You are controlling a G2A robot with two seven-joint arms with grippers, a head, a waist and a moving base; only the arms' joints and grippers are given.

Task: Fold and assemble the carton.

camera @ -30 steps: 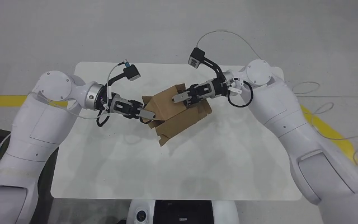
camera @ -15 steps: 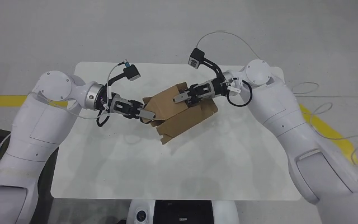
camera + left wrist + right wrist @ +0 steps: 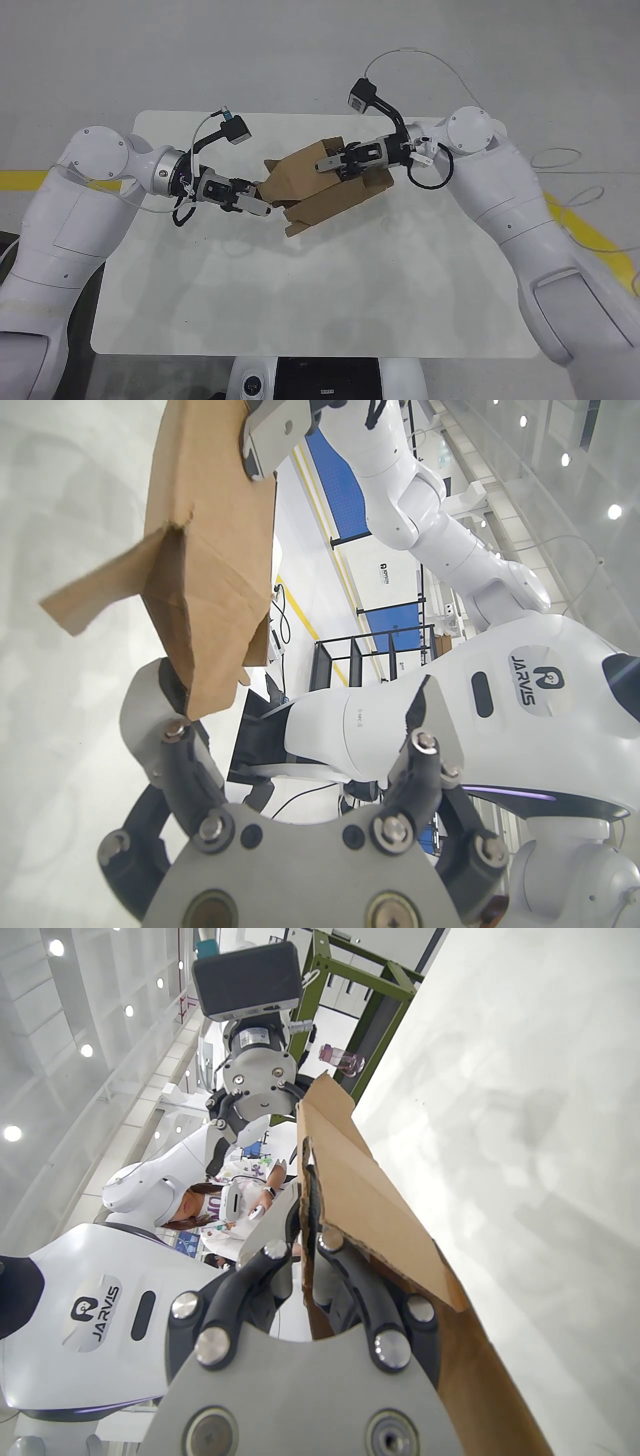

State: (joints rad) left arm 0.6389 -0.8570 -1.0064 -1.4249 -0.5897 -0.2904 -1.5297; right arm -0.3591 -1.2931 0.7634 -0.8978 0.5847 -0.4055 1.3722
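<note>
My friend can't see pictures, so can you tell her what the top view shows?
A brown cardboard box, only partly folded, sits between two robot grippers over a white table. The right gripper pinches one wall of the box, and the left gripper is at the box's other end.

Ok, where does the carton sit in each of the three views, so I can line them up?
Top view: carton at the picture's centre, between the left gripper and the right gripper.
Left wrist view: carton just beyond the open left gripper, one corner beside a finger.
Right wrist view: carton wall clamped in the right gripper.
Shared landmark: the right gripper pinching the carton's edge.
</note>
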